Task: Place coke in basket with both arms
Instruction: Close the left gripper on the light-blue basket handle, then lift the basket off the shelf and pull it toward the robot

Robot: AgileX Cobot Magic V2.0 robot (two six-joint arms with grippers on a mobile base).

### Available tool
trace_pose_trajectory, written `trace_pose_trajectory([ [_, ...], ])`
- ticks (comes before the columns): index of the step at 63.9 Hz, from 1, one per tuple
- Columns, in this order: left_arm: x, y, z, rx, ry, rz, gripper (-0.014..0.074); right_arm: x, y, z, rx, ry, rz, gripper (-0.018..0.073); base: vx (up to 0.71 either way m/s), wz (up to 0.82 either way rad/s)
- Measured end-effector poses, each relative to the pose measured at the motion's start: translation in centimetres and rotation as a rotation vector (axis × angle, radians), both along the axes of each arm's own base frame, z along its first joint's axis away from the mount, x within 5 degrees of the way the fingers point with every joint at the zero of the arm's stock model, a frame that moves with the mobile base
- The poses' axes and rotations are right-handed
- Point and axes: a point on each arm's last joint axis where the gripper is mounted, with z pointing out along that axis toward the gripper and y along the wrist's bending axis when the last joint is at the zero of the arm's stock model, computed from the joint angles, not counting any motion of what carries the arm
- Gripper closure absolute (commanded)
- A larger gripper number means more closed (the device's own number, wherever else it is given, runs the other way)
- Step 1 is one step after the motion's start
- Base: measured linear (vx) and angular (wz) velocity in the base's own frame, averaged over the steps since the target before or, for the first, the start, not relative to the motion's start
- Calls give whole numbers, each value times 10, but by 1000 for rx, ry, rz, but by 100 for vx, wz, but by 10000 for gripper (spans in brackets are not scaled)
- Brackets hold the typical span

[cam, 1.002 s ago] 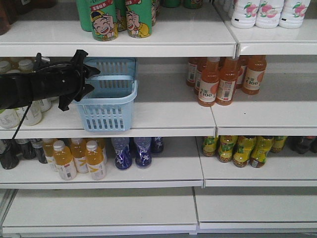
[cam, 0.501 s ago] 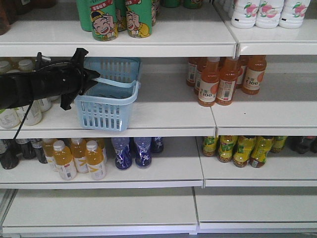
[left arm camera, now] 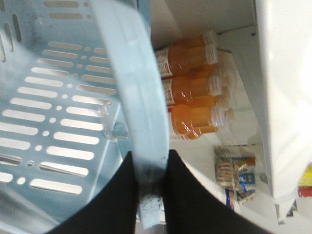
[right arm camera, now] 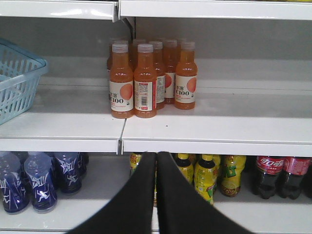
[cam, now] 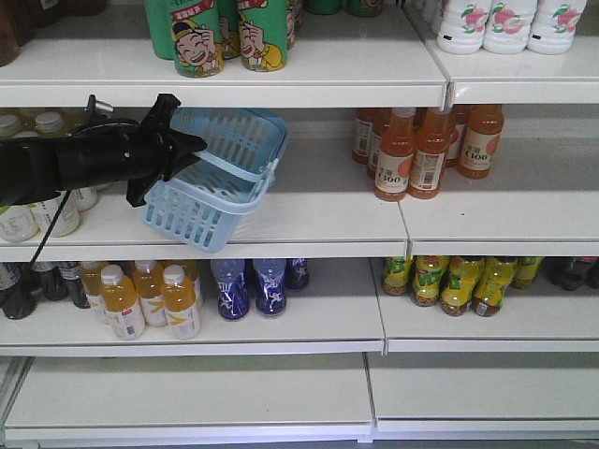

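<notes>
My left gripper (cam: 185, 150) is shut on the handle of the light blue basket (cam: 225, 182), which hangs tilted, its near end raised off the middle shelf. In the left wrist view the black fingers (left arm camera: 117, 195) pinch the basket's handle band (left arm camera: 131, 83) at the gripper (left arm camera: 150, 157). Two coke bottles (right arm camera: 267, 174), dark with red labels, stand on the lower shelf at far right in the right wrist view. My right gripper (right arm camera: 156, 155) is shut and holds nothing, in front of that lower shelf and left of the coke. The basket (right arm camera: 17, 80) shows at that view's left edge.
Orange C100 bottles (cam: 412, 154) stand on the middle shelf right of the basket. Yellow-green bottles (cam: 459, 281), blue bottles (cam: 253, 285) and orange juice bottles (cam: 150, 299) fill the lower shelf. Green cans (cam: 225, 33) sit above. The shelf edge (cam: 225, 94) runs just over the basket.
The left gripper has closed on the basket's handle and lifted it. The basket has tipped up and shifted slightly right off its flat rest on the shelf.
</notes>
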Motion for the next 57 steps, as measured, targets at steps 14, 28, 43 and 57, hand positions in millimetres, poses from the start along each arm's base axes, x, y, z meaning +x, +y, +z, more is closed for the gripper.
trace_pose_trajectory([
  [14,-16,7,3,-4,0,-38,604,0,0,0,0,0,0,561,0,0],
  [28,-50,21,11,27,-28,-86,604,0,0,0,0,0,0,561,0,0],
  [43,-73,22,28,-10,-91,-197,604,0,0,0,0,0,0,561,0,0],
  [57,-100,28,18,-42,-65,-274,604,0,0,0,0,0,0,561,0,0],
])
